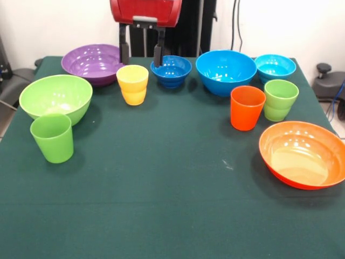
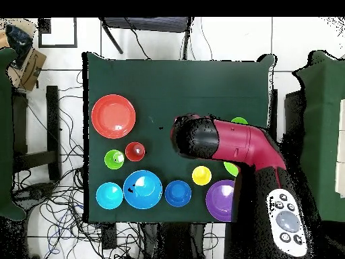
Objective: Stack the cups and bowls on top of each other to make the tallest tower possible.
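My gripper [image 1: 141,54] hangs open and empty; in the front view it shows just above the yellow cup [image 1: 132,83], between the purple bowl [image 1: 91,62] and the small dark blue bowl [image 1: 171,70]. The blue bowl [image 1: 225,71], turquoise bowl [image 1: 275,67], orange cup [image 1: 247,107], light green cup [image 1: 280,99], orange bowl [image 1: 302,154], lime green bowl [image 1: 55,97] and green cup [image 1: 52,137] each stand alone and upright. No tower shows. In the overhead view the arm [image 2: 229,145] hides the gripper, most of the lime green bowl [image 2: 231,168] and part of the green cup [image 2: 238,121].
The dark green tablecloth [image 1: 161,194] covers the table. Its nearest strip in the front view holds no objects. In the overhead view the orange bowl [image 2: 113,115] lies by the table's left edge; cables and stands lie on the floor around the table.
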`<state>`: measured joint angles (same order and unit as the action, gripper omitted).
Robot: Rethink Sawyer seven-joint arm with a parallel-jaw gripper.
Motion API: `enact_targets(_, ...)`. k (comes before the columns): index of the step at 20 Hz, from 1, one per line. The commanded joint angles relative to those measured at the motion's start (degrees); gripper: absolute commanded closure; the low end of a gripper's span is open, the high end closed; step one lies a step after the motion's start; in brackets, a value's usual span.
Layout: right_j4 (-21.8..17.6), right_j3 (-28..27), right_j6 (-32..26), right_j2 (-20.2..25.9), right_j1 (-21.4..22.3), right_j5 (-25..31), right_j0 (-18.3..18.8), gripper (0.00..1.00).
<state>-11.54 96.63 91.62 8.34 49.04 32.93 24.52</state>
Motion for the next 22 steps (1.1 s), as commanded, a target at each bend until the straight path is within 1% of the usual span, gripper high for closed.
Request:
enact_targets(1,-3.8,5.3,-1.8,2.0,-1.3,5.7,-0.8,0.00)
enact_targets(9,-3.0,5.1,-1.8,2.6,-3.6,6.9,0.0,0.00)
enact_targets(13,-3.0,4.8,-1.4,2.6,-5.1,6.3,0.1,0.00)
enact_targets(22,-3.5,7.0,-0.8,2.5,-5.6,3.0,0.3,0.00)
